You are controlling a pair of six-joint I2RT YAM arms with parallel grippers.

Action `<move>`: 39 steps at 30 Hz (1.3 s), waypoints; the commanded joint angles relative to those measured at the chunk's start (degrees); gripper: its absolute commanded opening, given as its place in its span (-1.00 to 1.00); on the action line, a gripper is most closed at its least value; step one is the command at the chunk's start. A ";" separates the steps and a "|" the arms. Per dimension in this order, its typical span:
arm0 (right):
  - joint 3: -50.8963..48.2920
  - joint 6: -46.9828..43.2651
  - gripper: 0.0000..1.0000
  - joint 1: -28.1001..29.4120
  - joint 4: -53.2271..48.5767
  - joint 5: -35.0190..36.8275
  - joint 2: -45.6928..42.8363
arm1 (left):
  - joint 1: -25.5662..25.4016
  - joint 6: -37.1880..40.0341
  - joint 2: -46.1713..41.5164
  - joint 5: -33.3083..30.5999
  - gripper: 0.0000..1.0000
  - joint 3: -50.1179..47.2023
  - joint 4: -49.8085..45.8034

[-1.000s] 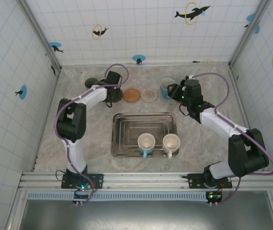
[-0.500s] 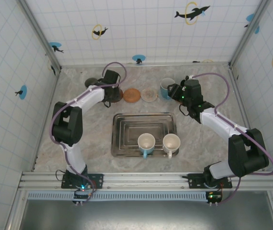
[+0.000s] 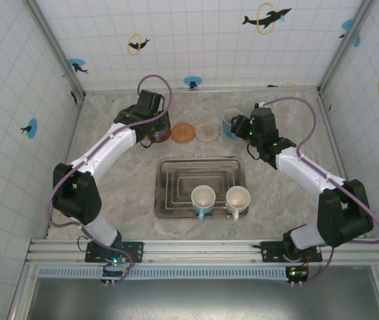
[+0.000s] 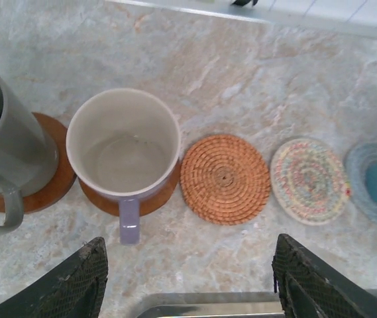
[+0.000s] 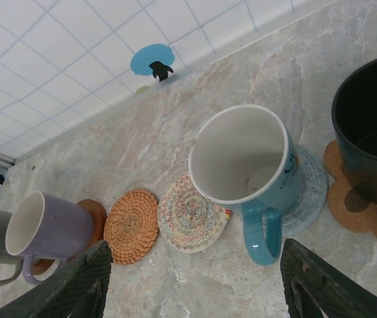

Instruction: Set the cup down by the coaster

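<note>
Lilac ceramic mug (image 4: 123, 149) with a cream inside, upright on a round brown wooden coaster (image 4: 158, 199), just left of the orange woven round coaster (image 4: 224, 179). Left tool (image 4: 188, 268) released, fingers spread wide above the marbled table (image 4: 254, 73) on the near side of the orange coaster, grasping nothing. Right tool (image 5: 198, 268) released too, well right of the orange coaster, near a teal mug (image 5: 241, 162) on a pale blue coaster (image 5: 307, 199), apart from it
</note>
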 commanded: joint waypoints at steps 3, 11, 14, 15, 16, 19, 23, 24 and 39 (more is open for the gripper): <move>6.46 -3.95 0.38 1.28 -8.43 3.51 -2.82 | -2.36 0.89 -8.05 -1.61 0.36 -3.34 5.48; 12.37 -7.61 0.38 4.10 -19.68 7.03 -3.51 | -4.25 -0.25 -18.21 2.16 0.40 -19.10 20.28; 12.53 -7.73 0.38 5.62 -21.37 8.87 -4.05 | -4.75 0.25 -19.25 2.51 0.40 -20.83 21.46; 12.53 -7.63 0.38 6.32 -21.97 9.39 -4.08 | -5.06 0.62 -19.57 2.43 0.40 -21.37 21.65; 12.45 -7.47 0.38 7.01 -22.45 9.98 -4.21 | -5.18 0.97 -19.84 2.43 0.40 -22.07 22.11; 11.36 -6.49 0.39 9.25 -22.90 11.76 -4.88 | -5.38 1.44 -20.53 2.58 0.41 -23.46 23.29; 8.41 -4.16 0.40 12.47 -21.33 14.47 -7.30 | -5.56 1.70 -21.03 4.08 0.41 -25.27 25.91; 7.50 -3.60 0.40 13.40 -20.29 15.33 -8.20 | -5.58 1.87 -20.96 4.64 0.41 -25.72 26.76; 1.20 0.33 0.45 19.03 -6.28 19.21 -18.15 | -7.09 -1.28 -13.22 5.19 0.40 -21.32 29.60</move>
